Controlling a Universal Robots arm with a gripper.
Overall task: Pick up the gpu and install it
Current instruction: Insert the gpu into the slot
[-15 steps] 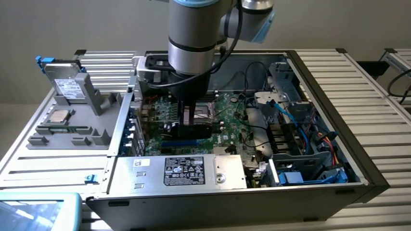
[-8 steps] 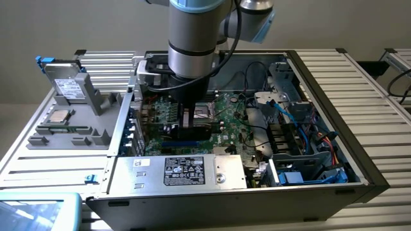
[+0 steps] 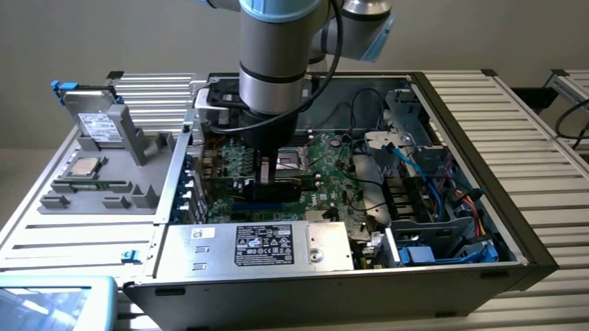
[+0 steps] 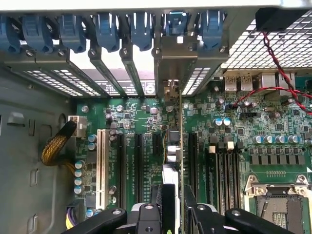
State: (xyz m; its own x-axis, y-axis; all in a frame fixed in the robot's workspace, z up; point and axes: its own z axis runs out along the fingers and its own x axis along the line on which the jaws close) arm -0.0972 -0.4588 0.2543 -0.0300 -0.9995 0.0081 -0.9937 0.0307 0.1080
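Note:
My gripper [image 3: 272, 176] reaches down into the open computer case [image 3: 515, 227] and is shut on the gpu [image 3: 299, 186], which stands on edge over the green motherboard [image 3: 332, 155]. In the wrist view the gpu [image 4: 179, 146] appears edge-on as a thin green board with a black cooler on one face. It runs from my gripper [image 4: 173, 212] to its silver end bracket [image 4: 170, 68] at the case's rear slot row. Black fingers [image 4: 146, 214] press on either side of the card. Whether the card's lower edge sits in a slot I cannot tell.
Black expansion slots [image 4: 139, 161] and a white slot [image 4: 101, 165] lie beside the card, below blue latches [image 4: 105, 29]. The CPU socket [image 4: 278, 200] and red-black wires [image 4: 282, 63] lie to the other side. A silver power supply [image 3: 262, 245] fills the case front. A grey fixture [image 3: 101, 186] stands outside.

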